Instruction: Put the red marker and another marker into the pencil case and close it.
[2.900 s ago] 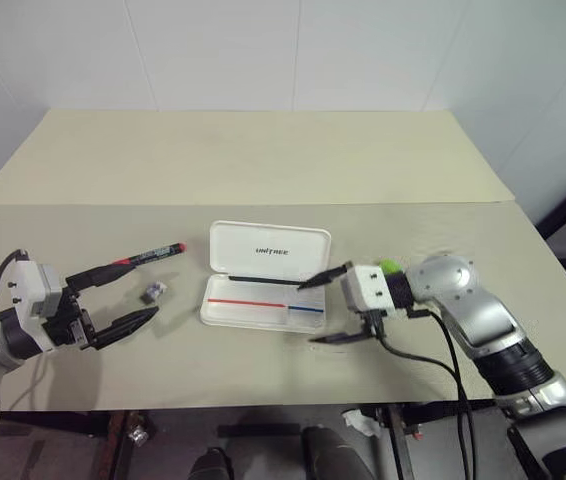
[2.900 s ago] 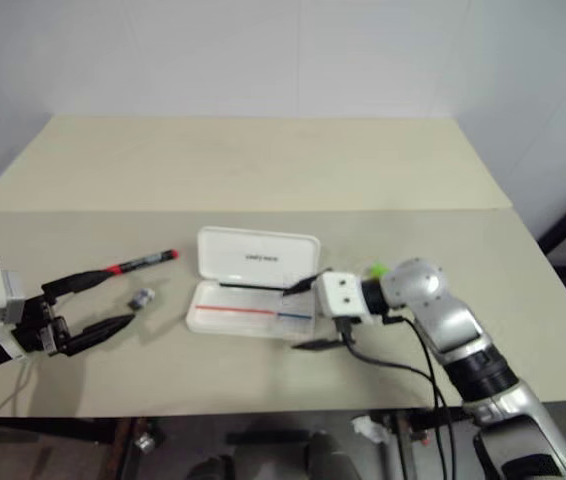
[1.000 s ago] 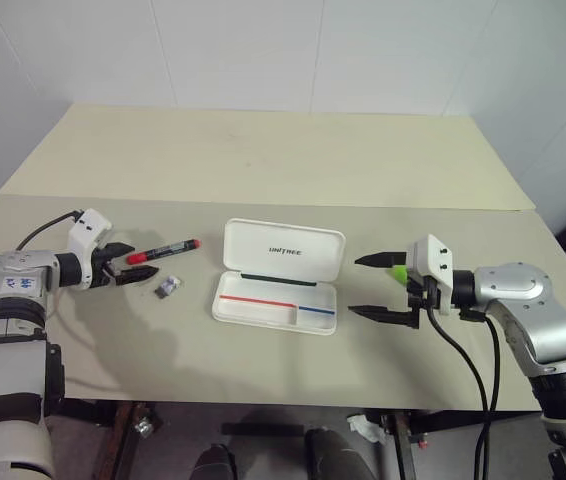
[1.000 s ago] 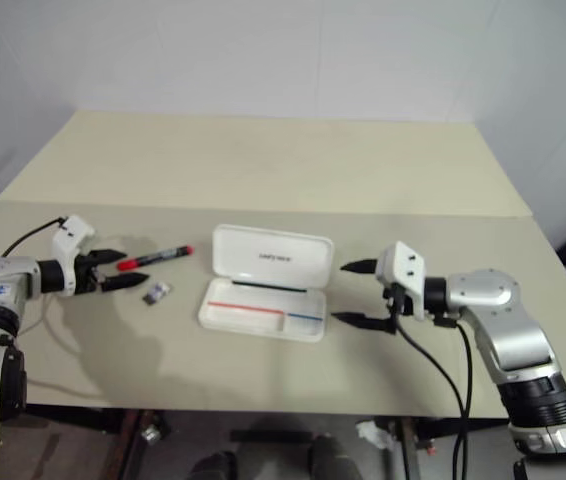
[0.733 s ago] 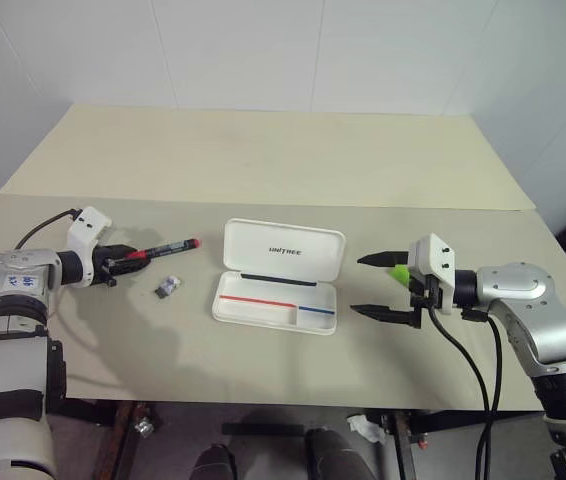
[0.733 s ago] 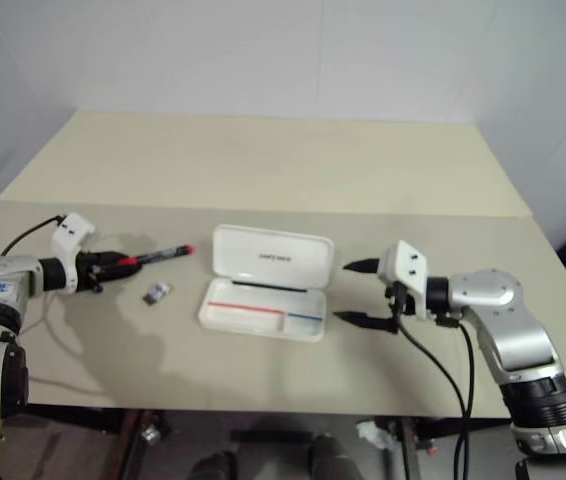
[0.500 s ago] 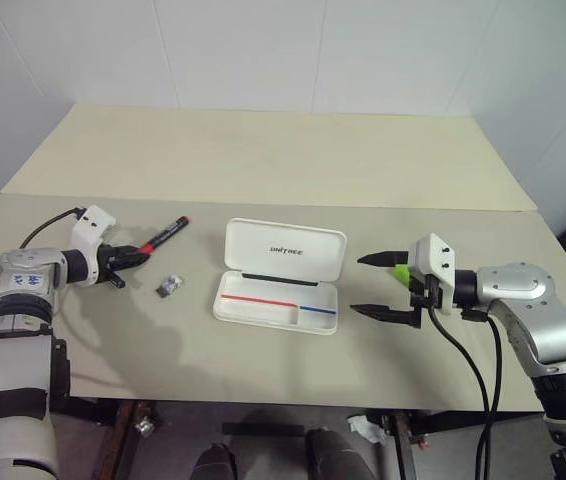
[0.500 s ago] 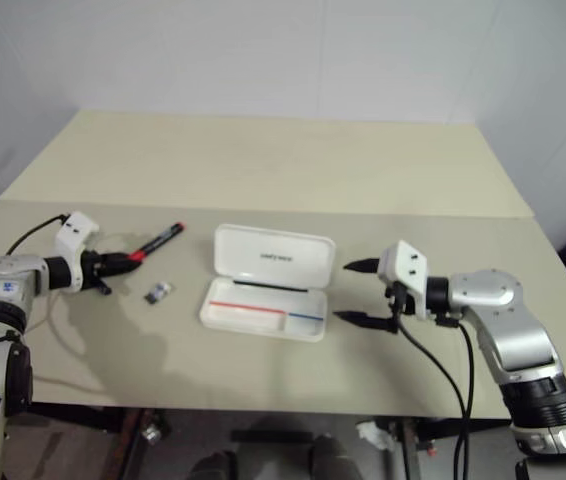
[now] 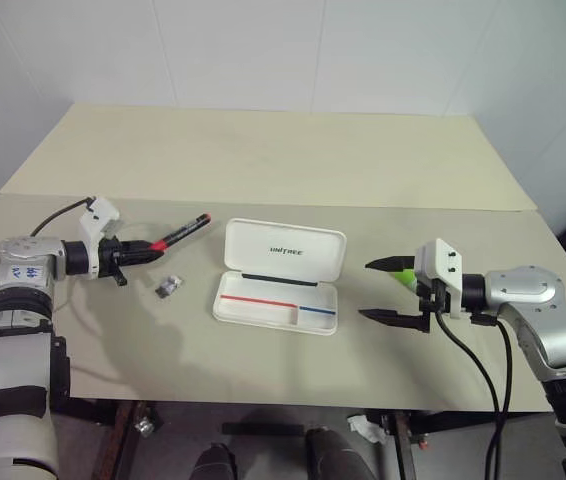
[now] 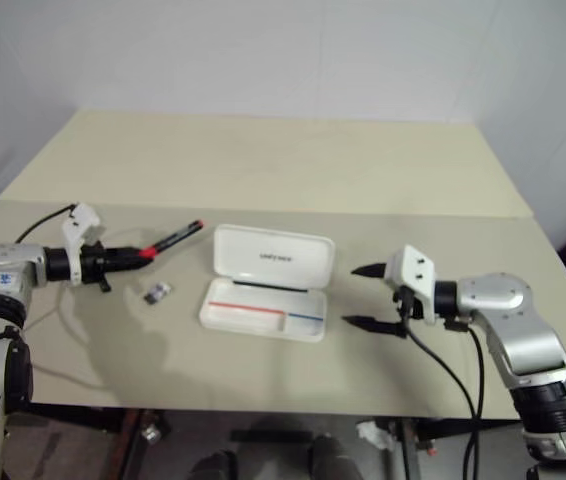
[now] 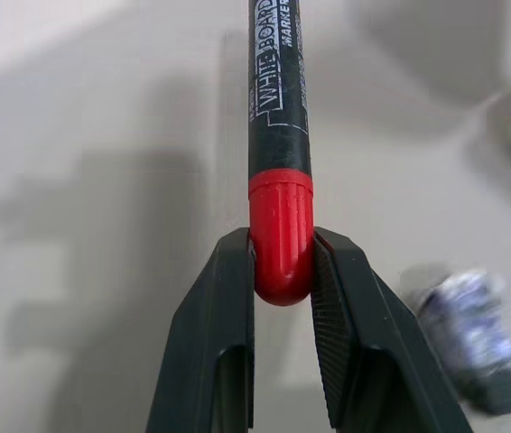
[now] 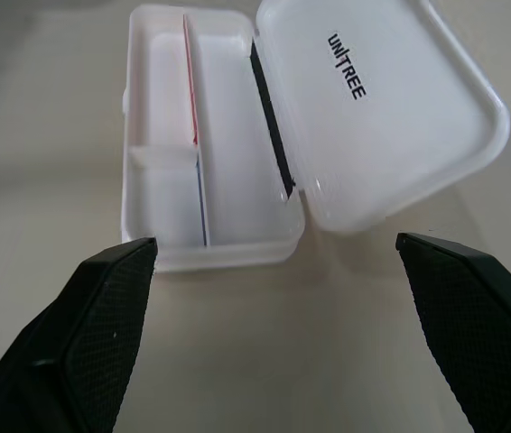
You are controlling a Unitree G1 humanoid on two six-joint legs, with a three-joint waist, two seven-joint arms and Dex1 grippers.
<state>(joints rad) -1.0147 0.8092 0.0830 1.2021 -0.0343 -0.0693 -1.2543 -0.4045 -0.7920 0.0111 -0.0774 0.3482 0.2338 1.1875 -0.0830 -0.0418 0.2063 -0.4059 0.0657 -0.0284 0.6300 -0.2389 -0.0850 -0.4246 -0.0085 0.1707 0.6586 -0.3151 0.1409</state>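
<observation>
Beige table [image 9: 263,160], left fingers [image 11: 228,307] pinching red marker [image 9: 181,232] level, right fingers [image 9: 388,264] spread wide.

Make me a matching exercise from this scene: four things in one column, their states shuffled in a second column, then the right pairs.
Things:
1. red marker
2. pencil case
3. left gripper
4. right gripper

States:
A. jaws wide apart, holding nothing
B. lying open on the table
C. clamped by its red end
D. shut on a marker

Pairs: 1-C, 2-B, 3-D, 4-A
</observation>
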